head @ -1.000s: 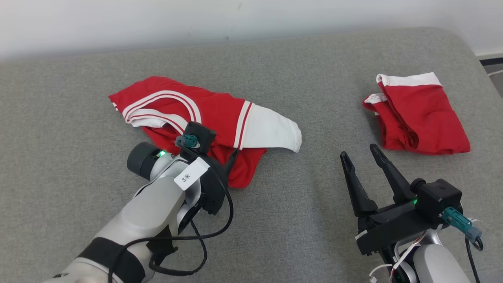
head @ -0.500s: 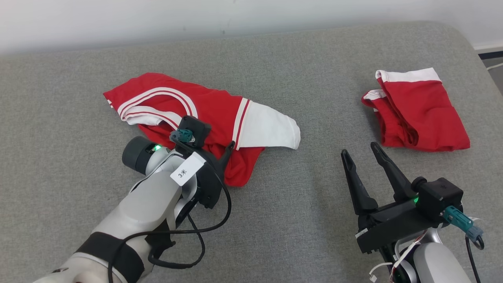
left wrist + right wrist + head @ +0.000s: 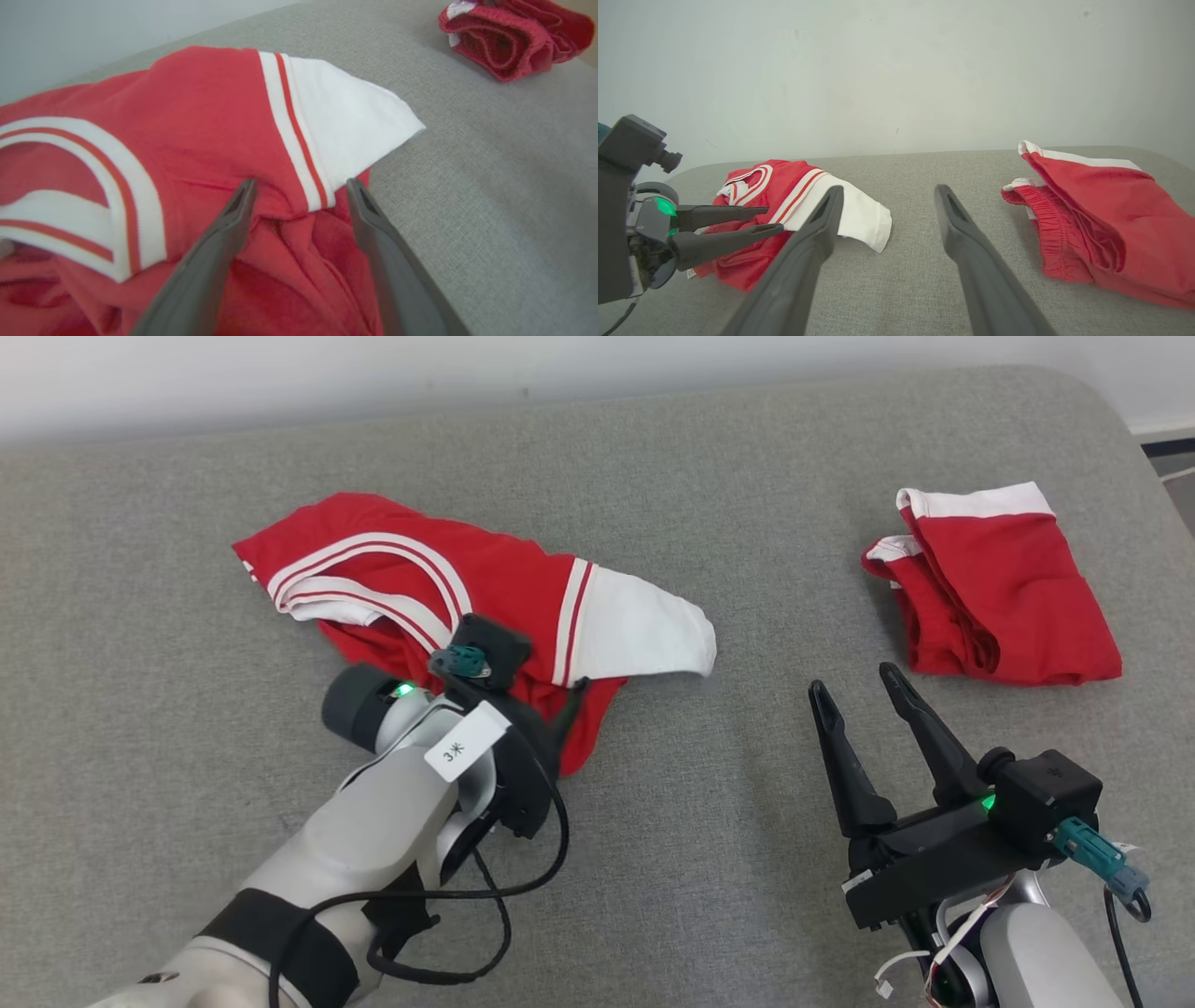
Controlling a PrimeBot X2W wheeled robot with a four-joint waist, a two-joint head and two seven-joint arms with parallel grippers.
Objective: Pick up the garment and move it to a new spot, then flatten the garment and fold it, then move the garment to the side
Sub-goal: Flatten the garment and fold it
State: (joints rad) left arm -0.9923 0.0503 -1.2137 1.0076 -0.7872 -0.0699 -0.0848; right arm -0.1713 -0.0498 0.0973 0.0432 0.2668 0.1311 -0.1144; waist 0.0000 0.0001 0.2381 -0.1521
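A wide grey woven-fabric pad (image 3: 709,859) with a rounded far right corner carries everything, and a pale wall rises behind its far edge. On the left half of the pad, between its near and far edges, lies the crumpled red knit garment (image 3: 504,583) with white double stripes curving across it and a white sleeve end pointing towards the pad's middle; its lower part is bunched into folds. Near the right edge, well apart from it, sits a smaller folded red garment with a white band (image 3: 1008,607) along its far side and a gathered waistband facing left. The left gripper (image 3: 301,183) reaches in from the near left, its two dark fingers spread apart and unclenched, the tips low at the garment's bunched red cloth just beside the striped sleeve seam, a ridge of fabric between them; whether they press into it cannot be told. The right gripper (image 3: 854,679) hangs over bare pad near the near right corner, fingers likewise released and grasping nothing, pointing towards the far edge.
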